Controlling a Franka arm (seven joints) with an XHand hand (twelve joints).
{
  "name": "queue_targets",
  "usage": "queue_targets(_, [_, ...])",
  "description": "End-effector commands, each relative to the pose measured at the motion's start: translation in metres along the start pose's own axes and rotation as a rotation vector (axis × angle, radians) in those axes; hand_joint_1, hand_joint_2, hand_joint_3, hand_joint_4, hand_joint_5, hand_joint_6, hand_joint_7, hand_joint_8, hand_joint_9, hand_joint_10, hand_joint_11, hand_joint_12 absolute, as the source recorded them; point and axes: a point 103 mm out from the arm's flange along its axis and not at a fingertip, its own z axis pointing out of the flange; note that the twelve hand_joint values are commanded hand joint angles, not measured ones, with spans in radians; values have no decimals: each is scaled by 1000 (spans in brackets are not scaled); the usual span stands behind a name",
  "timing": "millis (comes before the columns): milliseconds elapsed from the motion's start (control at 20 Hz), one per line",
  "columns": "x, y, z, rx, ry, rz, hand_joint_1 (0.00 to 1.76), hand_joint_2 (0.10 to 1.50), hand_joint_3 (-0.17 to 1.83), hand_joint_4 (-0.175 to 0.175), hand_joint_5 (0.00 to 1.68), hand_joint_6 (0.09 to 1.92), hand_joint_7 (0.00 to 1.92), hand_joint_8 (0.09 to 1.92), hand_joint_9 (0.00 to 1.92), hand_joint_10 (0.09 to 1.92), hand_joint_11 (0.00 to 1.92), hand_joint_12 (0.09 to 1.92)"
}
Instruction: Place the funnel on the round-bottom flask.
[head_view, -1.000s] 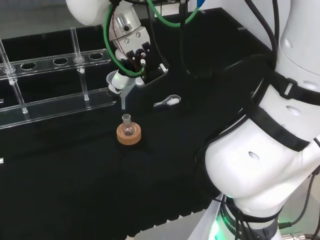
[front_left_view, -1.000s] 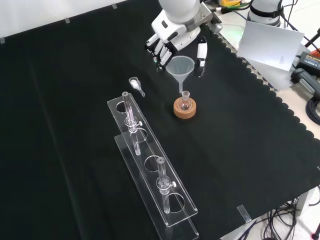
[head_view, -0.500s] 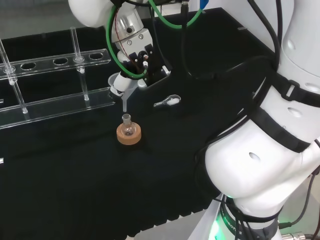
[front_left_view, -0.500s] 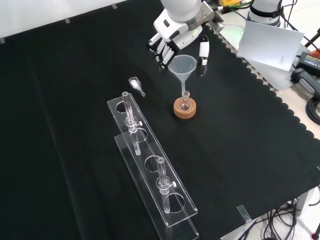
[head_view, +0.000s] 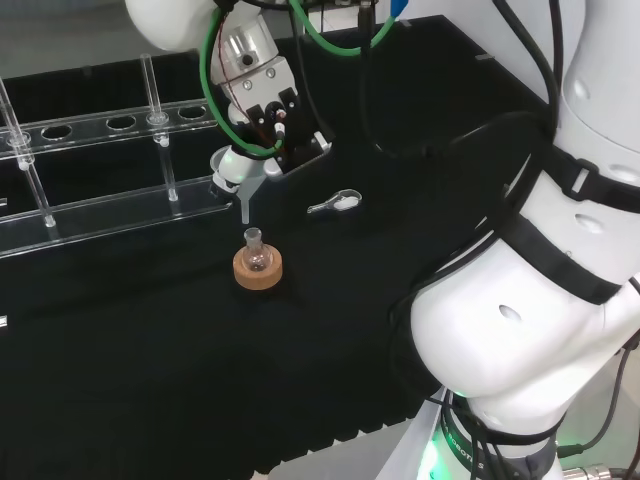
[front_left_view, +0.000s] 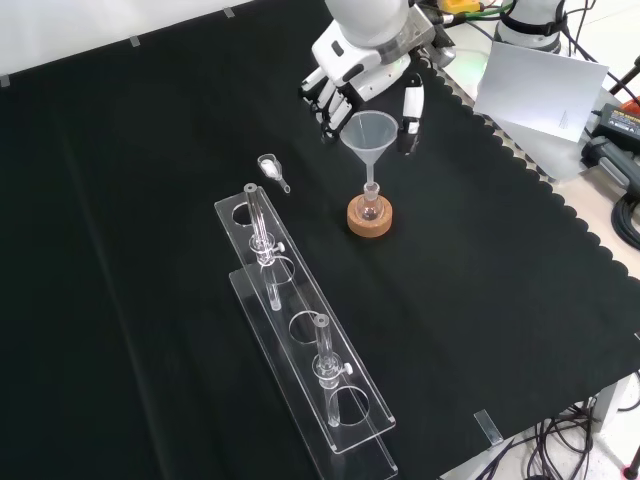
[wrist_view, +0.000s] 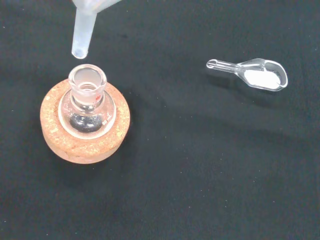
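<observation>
A small clear round-bottom flask (front_left_view: 371, 205) (head_view: 255, 250) (wrist_view: 86, 102) stands upright in a cork ring (front_left_view: 369, 218) (head_view: 257, 270) (wrist_view: 84, 132) on the black cloth. My hand (front_left_view: 362, 72) (head_view: 262, 108) holds a clear funnel (front_left_view: 368, 137) (head_view: 243, 183) above it, fingers and thumb curled round the cone. The funnel's stem (wrist_view: 83, 31) hangs just over the flask's mouth, its tip a little beside the opening in the wrist view and not inside it.
A clear scoop with white powder (front_left_view: 271, 169) (head_view: 338, 203) (wrist_view: 256, 76) lies on the cloth near the flask. A clear rack with tubes (front_left_view: 305, 335) (head_view: 95, 170) stretches across the cloth beyond it. The arm's big white links (head_view: 540, 250) fill the head view's right.
The hand with the funnel has shifted slightly, to the right in the front view and to the left in the head view. The stem's tip stays just above the flask's mouth.
</observation>
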Motion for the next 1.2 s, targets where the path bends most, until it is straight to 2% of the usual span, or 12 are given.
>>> queue_targets(50, [4, -1, 0, 5, -4, 1, 611, 815, 61, -13, 699, 299, 1045, 497, 638, 491, 0, 1524])
queue_targets(700, [2, -5, 10, 23, 1, -2, 610, 815, 63, -13, 691, 318, 1045, 495, 639, 491, 0, 1522])
queue_targets(1200, [-6, 4, 18, 43, 11, 10, 609, 816, 64, -13, 685, 333, 1046, 495, 640, 490, 0, 1520])
